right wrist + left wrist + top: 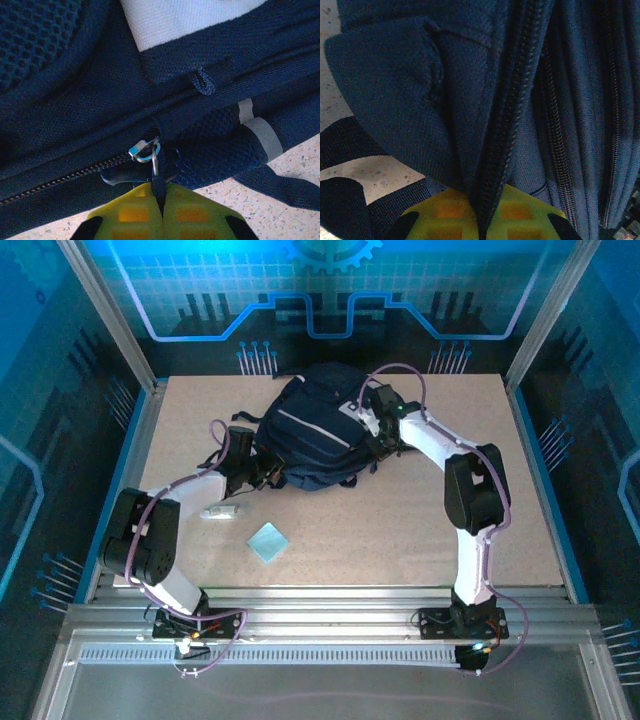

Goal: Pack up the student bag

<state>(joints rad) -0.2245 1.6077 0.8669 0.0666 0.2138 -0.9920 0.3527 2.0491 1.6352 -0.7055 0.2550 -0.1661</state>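
Yellow right pincer (pixel 161 212) pinches the zip pull (pixel 148 151) of the backpack (pixel 305 435) just ahead, while the left pincer (pixel 482 222) clamps fabric (pixel 487 150), likely bracing for unzipping.

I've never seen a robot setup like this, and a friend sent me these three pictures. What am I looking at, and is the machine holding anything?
A left arm and a right arm stand bolted at the near edge of a table. The wide picture looks down from above; each close-up comes from a camera on one wrist. On the table lie a navy student bag, a light blue square and a small white item. The left end effector, shut, pinches the bag's fabric along a zipper. The right end effector is shut on a zipper pull.
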